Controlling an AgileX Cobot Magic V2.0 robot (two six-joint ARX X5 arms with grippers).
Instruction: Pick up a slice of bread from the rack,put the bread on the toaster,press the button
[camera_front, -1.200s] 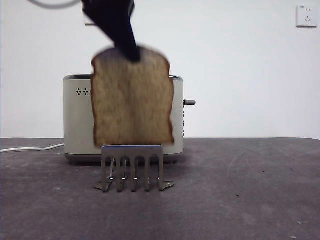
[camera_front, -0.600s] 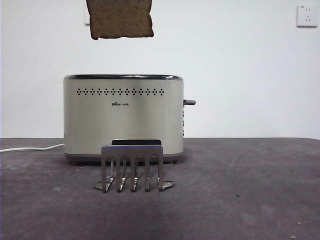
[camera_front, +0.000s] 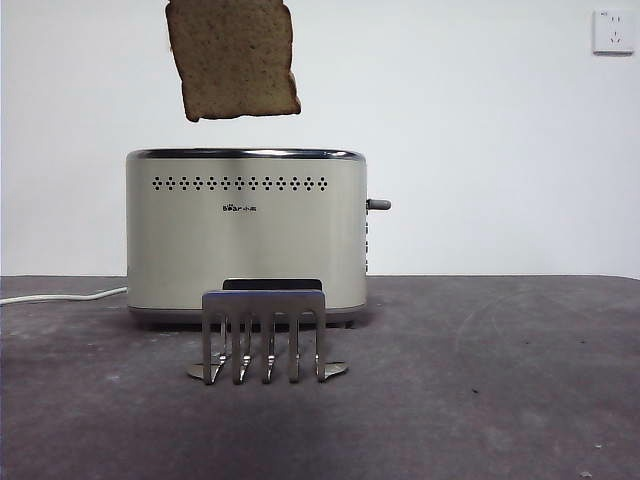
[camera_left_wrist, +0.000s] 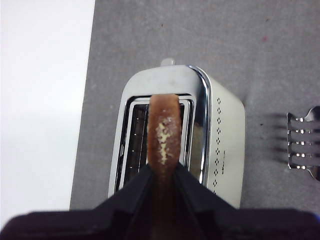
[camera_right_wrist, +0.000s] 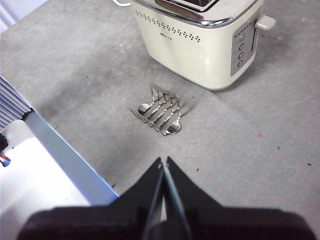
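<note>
The left gripper is positioned directly above the toaster, pointing straight down. Its two black jaws are clamped on the flat faces of the slice of bread, which hangs edge-down between them. In the left wrist view, the dark crust edge of the slice lines up with one of the two open slots in the toaster's chrome top. The slice is clear of the toaster: in the front view its lower edge hangs above the chrome rim with open wall visible between them, and the slice sits slightly tilted, over the left half of the toaster. The gripper itself is out of frame in the front view; only the bread shows below the top edge.

The right gripper is held high over the table, angled downward toward the rack and the toaster's lever end. Its jaws are pressed together at the tips and hold nothing.

The rack stands on the table just in front of the toaster, carrying no bread. Its five prongs are upright beneath the top bar.

The toaster's grey side lever projects from the right end in the front view. A white cord runs from the toaster's left side across the table.
</note>
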